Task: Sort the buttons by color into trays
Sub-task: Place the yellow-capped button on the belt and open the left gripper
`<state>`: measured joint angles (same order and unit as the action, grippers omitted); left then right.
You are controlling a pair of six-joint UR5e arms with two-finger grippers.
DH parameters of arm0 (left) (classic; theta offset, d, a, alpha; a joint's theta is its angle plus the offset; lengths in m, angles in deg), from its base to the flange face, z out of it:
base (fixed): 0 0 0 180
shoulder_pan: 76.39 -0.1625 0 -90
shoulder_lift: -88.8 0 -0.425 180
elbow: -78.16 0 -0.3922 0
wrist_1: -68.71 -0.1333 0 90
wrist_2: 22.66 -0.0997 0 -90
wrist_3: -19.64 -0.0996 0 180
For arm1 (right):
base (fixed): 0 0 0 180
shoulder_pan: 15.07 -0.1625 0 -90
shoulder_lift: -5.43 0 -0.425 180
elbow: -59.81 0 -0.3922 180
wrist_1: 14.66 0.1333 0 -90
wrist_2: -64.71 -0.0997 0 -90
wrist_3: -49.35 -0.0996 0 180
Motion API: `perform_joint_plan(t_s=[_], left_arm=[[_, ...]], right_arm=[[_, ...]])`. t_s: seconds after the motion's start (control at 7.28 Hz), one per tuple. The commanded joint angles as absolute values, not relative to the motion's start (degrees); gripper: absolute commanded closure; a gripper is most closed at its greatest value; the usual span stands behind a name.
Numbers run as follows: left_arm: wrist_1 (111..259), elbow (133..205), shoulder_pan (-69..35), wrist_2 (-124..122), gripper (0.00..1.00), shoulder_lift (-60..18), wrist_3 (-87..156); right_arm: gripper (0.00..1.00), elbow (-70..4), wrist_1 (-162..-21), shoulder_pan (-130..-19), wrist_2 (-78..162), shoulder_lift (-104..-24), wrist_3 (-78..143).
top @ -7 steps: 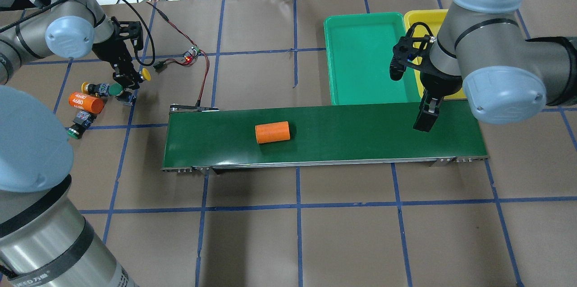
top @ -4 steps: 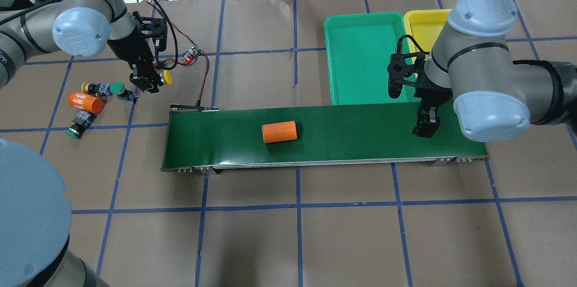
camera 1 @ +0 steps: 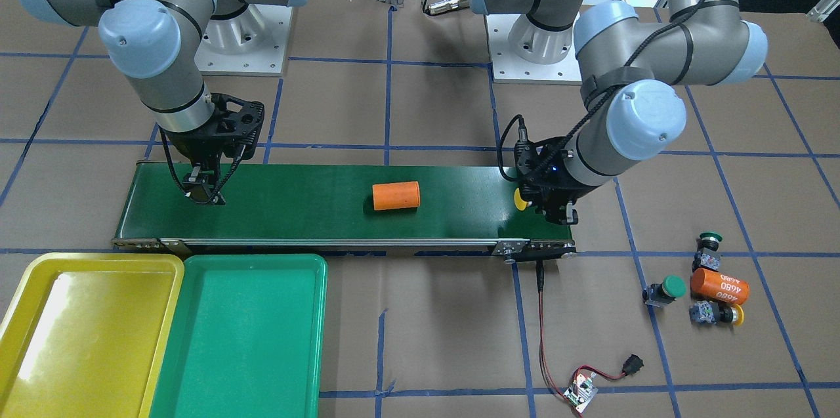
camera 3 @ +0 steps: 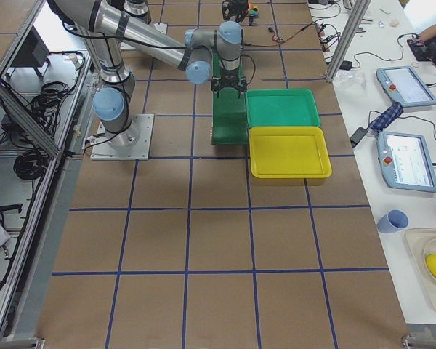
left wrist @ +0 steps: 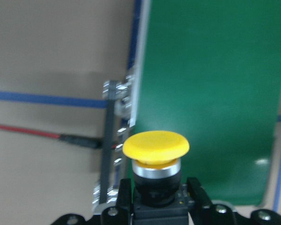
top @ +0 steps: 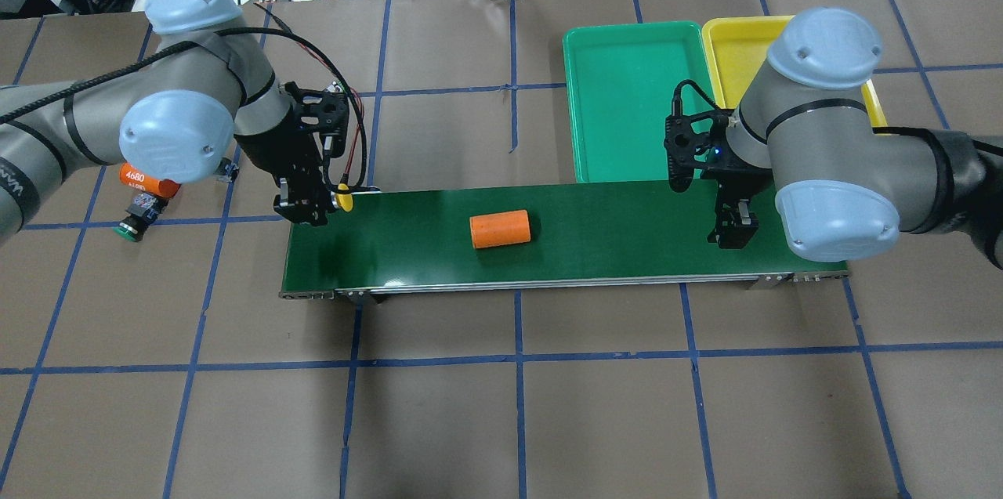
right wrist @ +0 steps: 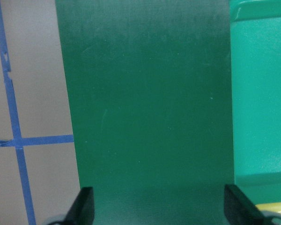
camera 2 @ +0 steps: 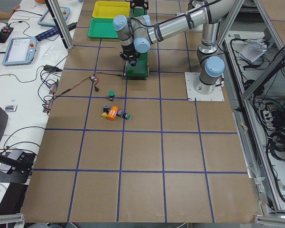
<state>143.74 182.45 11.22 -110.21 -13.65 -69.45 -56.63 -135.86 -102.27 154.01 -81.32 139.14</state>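
One yellow-capped, black-bodied plastic push-button switch (top: 342, 200) clamped in left gripper (top: 307, 209), centre-left of overhead view, above long dark-green conveyor belt (top: 611, 240) end. Right gripper (right wrist: 160, 206) spread wide, empty. Probably light, rigid, slick cap: grip blocky body.

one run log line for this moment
left gripper: shut on yellow button, at conveyor belt end | right gripper: open, over belt

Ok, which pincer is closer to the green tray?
Right. The right pincer hovers over the conveyor belt end beside the green tray; the left pincer, gripping a yellow button, is at the opposite end.
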Motion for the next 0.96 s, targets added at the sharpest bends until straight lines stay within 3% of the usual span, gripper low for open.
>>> perform_joint_plan(t_s=[0.0, 0.14, 0.27, 0.41, 0.55, 0.82], left_arm=[[139.1, 185.7, 17.2, -111.6, 1.00, -12.2, -69.4], [138.4, 187.1, 17.1, -112.1, 1.00, -12.2, -69.7], [136.1, 188.8, 17.0, -112.0, 0.89, -12.9, -70.7], [132.3, 191.5, 17.0, -112.1, 0.20, -12.9, -69.7], [128.0, 193.5, 16.8, -112.2, 0.00, -12.9, -69.6], [128.3, 192.3, 15.6, -117.8, 0.00, -9.8, -67.0]], right_arm=[[0.04, -56.7, -136.0, -102.3, 154.3, -81.0, 140.0], [0.04, -56.7, -136.0, -102.3, 154.3, -80.7, 140.0], [0.04, -56.6, -136.0, -102.3, 154.1, -80.2, 140.0], [0.04, -56.7, -136.0, -102.3, 154.0, -79.9, 140.0], [0.04, -56.7, -136.0, -102.3, 154.0, -79.9, 140.4], [0.04, -56.8, -136.1, -102.2, 154.1, -78.9, 142.3]])
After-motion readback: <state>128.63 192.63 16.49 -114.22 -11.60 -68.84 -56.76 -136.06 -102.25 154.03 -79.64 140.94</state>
